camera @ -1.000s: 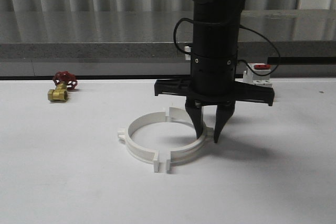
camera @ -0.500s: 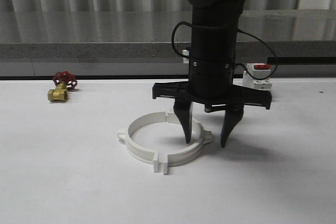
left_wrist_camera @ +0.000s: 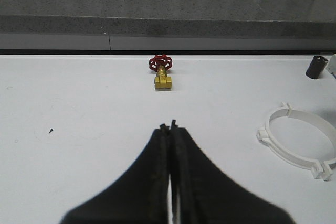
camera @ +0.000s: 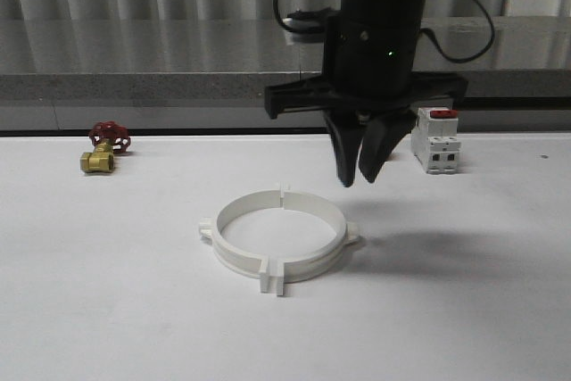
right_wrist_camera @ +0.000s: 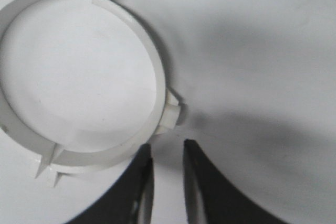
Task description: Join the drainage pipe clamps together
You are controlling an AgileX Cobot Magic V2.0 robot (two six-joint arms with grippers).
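Drainage pipe clamps [camera: 279, 238], 2 halves meeting as a ring, lie below the right hand [camera: 359, 180], which hangs nearly closed and empty.

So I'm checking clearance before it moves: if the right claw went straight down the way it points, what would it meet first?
Probably the bare table, just outside the ring of drainage pipe clamps. The right claw hangs beside the ring's outer tab, so a graze is possible.
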